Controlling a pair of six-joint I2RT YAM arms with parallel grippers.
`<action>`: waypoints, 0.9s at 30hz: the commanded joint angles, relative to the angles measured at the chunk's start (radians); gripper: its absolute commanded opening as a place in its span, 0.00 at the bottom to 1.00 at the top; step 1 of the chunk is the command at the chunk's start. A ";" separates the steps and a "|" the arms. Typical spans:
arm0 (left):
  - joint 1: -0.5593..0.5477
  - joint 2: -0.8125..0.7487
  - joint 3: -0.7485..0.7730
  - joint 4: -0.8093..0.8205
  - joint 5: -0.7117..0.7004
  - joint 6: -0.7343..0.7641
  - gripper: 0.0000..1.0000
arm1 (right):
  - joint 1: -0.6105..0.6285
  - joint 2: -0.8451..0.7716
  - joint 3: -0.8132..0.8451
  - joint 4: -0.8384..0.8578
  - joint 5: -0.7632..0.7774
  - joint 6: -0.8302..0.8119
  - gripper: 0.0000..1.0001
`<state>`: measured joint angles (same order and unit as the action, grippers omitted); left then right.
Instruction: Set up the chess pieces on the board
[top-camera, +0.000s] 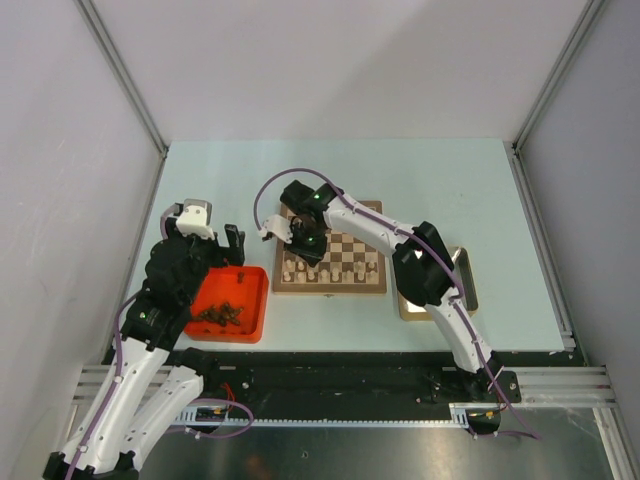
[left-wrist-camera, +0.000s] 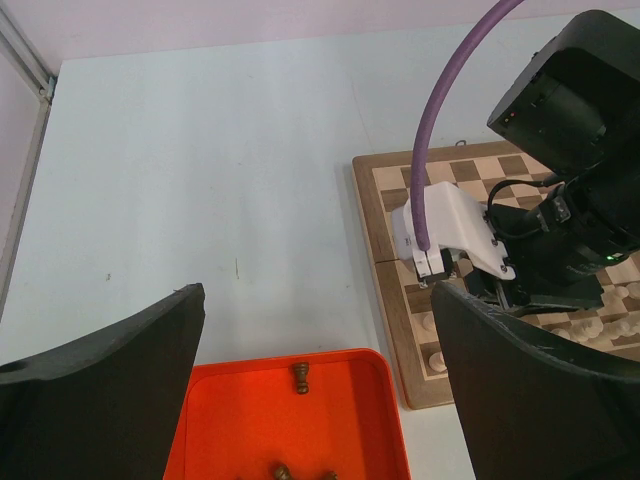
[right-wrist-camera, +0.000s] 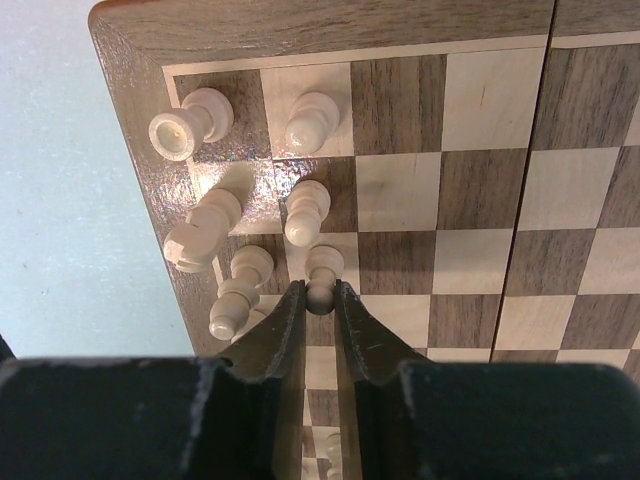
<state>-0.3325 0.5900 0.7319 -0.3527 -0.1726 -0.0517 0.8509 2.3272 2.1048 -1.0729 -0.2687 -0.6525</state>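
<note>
Right pincer, overhead view: the right pincer (top-camera: 305, 246) sits low over the left part of the board (top-camera: 330, 287), its arm reaching in from the right.
Left pincer, overhead view: the left pincer (top-camera: 206, 236) is spread wide above the far edge of the red tray (top-camera: 262, 300), left of the board.
Board, overhead view: it lies flat near the middle of the pale surface (top-camera: 430, 180), with pale chess pieces (top-camera: 300, 268) gathered on its near squares.
Tray, overhead view: it holds a heap of dark pieces (top-camera: 220, 315).
Gold tin, overhead view: the gold tin (top-camera: 468, 290) is just right of the board, partly hidden by the right arm.
Left pincer, left wrist view: the left pincer (left-wrist-camera: 318, 300) has 2 black fingers (left-wrist-camera: 100, 400) held far apart with nothing between them.
Tray, left wrist view: the red tray (left-wrist-camera: 390, 430) lies below the fingers, with a dark piece (left-wrist-camera: 301, 376) near its far edge.
Board, left wrist view: the board (left-wrist-camera: 365, 220) is to the right, and the right arm's black wrist hangs over it.
Right pincer, right wrist view: the right pincer (right-wrist-camera: 320, 300) is pressed together on 1 pale piece (right-wrist-camera: 323, 268), pinching it.
Board, right wrist view: a corner of the board (right-wrist-camera: 300, 25) fills the view.
Other pieces, right wrist view: at least 6 more pale pieces (right-wrist-camera: 305, 210) sit in 2 columns beside the board's edge. I cannot tell whether all of them are upright.
</note>
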 joint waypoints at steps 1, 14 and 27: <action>0.007 -0.009 -0.005 0.040 0.004 0.023 1.00 | 0.010 0.014 0.035 -0.012 0.023 0.013 0.18; 0.007 -0.009 -0.005 0.040 0.005 0.024 1.00 | 0.010 -0.003 0.046 -0.013 0.020 0.022 0.34; 0.007 -0.010 -0.006 0.040 -0.002 0.026 1.00 | -0.012 -0.088 0.087 -0.028 0.011 0.025 0.46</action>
<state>-0.3325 0.5900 0.7319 -0.3523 -0.1730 -0.0517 0.8501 2.3295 2.1384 -1.0828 -0.2512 -0.6365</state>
